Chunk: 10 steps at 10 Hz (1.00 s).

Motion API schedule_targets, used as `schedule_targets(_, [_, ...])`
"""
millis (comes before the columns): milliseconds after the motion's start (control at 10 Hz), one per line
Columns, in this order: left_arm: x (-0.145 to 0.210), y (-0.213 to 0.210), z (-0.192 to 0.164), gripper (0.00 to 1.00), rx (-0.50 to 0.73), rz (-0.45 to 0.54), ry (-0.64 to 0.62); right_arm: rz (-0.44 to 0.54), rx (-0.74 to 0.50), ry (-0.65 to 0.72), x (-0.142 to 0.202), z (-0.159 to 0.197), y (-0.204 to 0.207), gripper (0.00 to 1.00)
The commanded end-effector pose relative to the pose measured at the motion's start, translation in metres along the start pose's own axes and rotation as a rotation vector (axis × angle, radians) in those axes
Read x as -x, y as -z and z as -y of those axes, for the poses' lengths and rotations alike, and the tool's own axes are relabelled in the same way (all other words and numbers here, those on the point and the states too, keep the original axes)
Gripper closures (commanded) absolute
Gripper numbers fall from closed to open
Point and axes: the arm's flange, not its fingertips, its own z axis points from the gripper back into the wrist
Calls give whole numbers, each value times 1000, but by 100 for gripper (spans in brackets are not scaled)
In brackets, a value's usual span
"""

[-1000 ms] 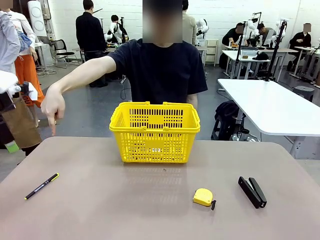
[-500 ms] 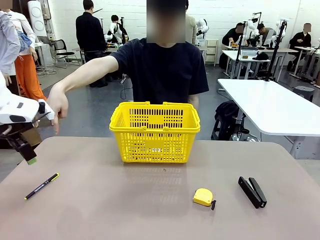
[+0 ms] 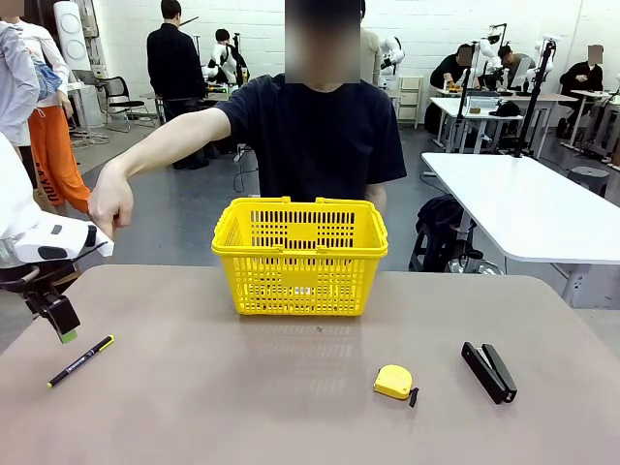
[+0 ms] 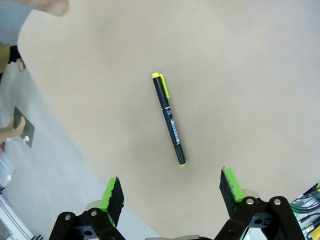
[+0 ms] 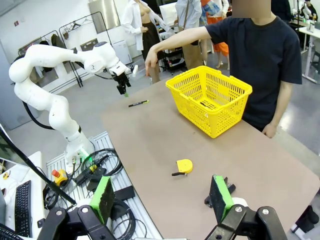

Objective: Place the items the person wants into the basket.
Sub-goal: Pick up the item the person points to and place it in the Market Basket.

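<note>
1. At the far left of the bench (image 3: pixel 194 407), the left claw (image 3: pixel 60 325) is held with its jaws spread wide and nothing between them, poised above and just to the left of the thin black pen with yellow accents (image 3: pixel 81 360). In the left wrist view the pen (image 4: pixel 169 118) is seen lying flat on the bare bench top, ahead of and between the green pads (image 4: pixel 111 192), which suggests the claw is being lined up for a pick from above.
2. Small white print runs along the pen's barrel, but it is too small to be read.
3. The person's hand (image 3: pixel 109 203) is held out over the far left edge of the bench, the arm stretched from the black short-sleeved T-shirt; it is judged to mark the pen as the wanted item.
4. The bright yellow plastic basket with lattice sides (image 3: pixel 300 257) stands at the middle far side, just in front of the person, well apart from the pen. In the right wrist view dark slim items (image 5: pixel 207 104) can be made out lying inside it.
5. Right of the middle, nearer, a small yellow tape measure (image 3: pixel 394 382) lies on the bench, and farther right a black stapler (image 3: pixel 488 371).
6. The right claw (image 5: pixel 162 198) is seen wide open and empty, held high above the near right part of the bench.
</note>
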Motion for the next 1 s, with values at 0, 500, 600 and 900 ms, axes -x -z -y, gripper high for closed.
schedule_targets(0, [11, 25, 16, 0, 33, 19, -11, 23, -15, -16, -2, 1, 0, 0])
schedule_targets(500, [4, 59, 11, 0, 134, -17, 18, 23, -15, -16, -2, 1, 0, 0])
schedule_targets(600, [6, 66, 11, 0, 154, -27, 8, 23, -15, -16, -2, 1, 0, 0])
schedule_targets(900, [2, 72, 5, 0, 169, -31, 3, 23, -15, -16, -2, 1, 0, 0])
